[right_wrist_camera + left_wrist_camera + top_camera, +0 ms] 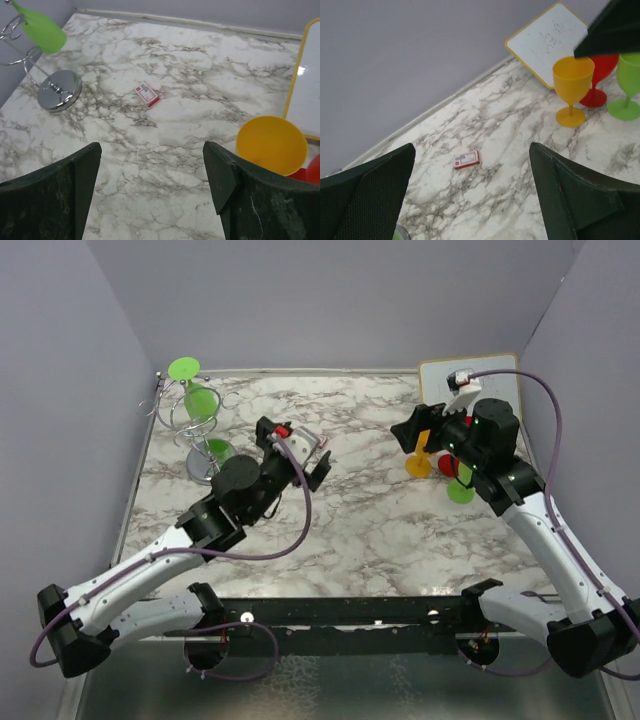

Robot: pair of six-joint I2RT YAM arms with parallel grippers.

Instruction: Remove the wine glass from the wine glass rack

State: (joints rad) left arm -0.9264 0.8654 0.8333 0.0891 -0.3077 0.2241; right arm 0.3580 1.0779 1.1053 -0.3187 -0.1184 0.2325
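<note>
The silver wire wine glass rack (185, 420) stands at the table's far left on a round chrome base (203, 466). A green wine glass (200, 400) hangs upside down on it, foot up. The right wrist view also shows the glass (42, 30) and the rack base (59, 90). My left gripper (297, 452) is open and empty, to the right of the rack and apart from it; in its wrist view (471, 148) only the table with the small red-and-white card on it shows between the jaws. My right gripper (418, 430) is open and empty at the far right (151, 146).
Yellow (418, 462), red (447, 464) and green (460, 490) wine glasses stand upright under the right gripper. A white board (495, 380) lies at the back right. A small red-and-white card (147, 94) lies mid-table. Grey walls enclose the table.
</note>
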